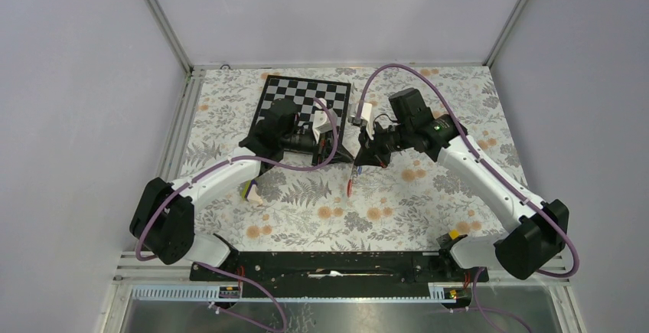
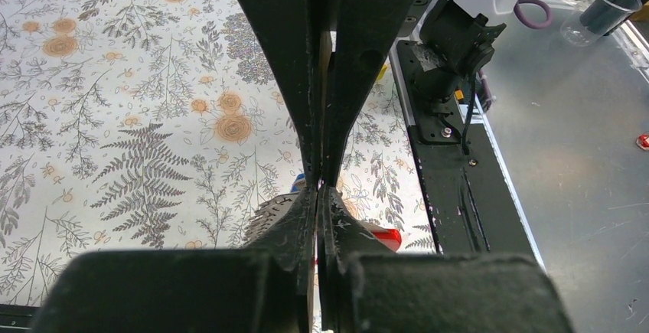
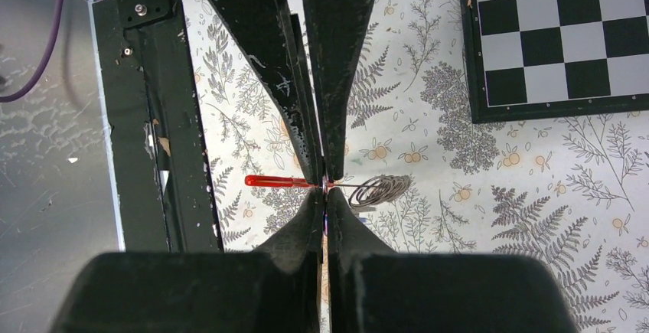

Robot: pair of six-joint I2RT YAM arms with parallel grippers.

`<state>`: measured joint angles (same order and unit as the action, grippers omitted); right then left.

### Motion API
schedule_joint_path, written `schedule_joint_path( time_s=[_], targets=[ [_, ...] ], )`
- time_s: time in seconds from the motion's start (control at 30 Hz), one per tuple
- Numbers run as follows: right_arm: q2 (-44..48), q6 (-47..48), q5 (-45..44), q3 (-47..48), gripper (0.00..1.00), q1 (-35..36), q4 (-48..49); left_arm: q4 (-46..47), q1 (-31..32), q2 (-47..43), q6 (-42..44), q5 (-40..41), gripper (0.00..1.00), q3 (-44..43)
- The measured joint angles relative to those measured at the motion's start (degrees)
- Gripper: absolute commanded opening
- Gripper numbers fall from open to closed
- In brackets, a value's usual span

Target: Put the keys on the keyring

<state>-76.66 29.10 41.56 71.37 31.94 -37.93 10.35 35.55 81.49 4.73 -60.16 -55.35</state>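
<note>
Keyring (image 1: 350, 187): mid-surface, hanging from the right gripper (image 3: 325, 195). The red end points to 6 o'clock in the top view. Can't tell if that end touches the surface (image 1: 398, 210).
Keyring layout: in the right wrist view the red part (image 3: 272, 181) sticks out at 9 o'clock of the pinch. The grey coil (image 3: 379, 190) sits at 3 o'clock, and a thin strap runs through the pinch.
Keys (image 2: 298, 183): only the blue tag shows, a sliver at 9 o'clock of the fingertips in the left wrist view, right where both grippers meet. The top view shows it as a blue spot on the strap, just above the red end. The key itself is too small to make out.
Right gripper: clenched on the keyring mid-strap, reaching in from 3 o'clock.
Left gripper (image 2: 320, 195): clenched with jaws together, reaching in from 9 o'clock, tips nose to nose with the right gripper's. Can't tell if it pinches key, strap or nothing.
Left wrist view: ribbed grey strap at 8 o'clock of the tips and a red bit at 4 o'clock, both just beside the left fingers.
Chessboard (image 1: 306, 97): flat on the surface at 11 o'clock of the grippers, partly under the left arm.
Wedge (image 1: 250, 192): yellow-purple-white, on the surface at 8 o'clock of the keyring, beside the left forearm and well apart from the keyring.
</note>
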Motion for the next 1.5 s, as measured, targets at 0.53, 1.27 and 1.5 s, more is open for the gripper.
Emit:
schedule_joint_path(
  time_s=[0.53,1.27,1.5],
  targets=[
    [7.96,-3.21,-6.45,-4.09,0.37,0.04,8.26,26.86,-4.07,0.0,-23.54,-0.35,0.0,10.27],
    [6.25,1.11,-2.93,-4.09,0.34,-0.09,9.16,40.83,-4.5,0.0,-33.77,0.09,0.0,13.75],
    [5.46,3.52,-2.67,-4.17,0.19,-0.07,9.18,40.85,-4.5,0.0,-33.92,0.09,0.0,13.75]
  ],
)
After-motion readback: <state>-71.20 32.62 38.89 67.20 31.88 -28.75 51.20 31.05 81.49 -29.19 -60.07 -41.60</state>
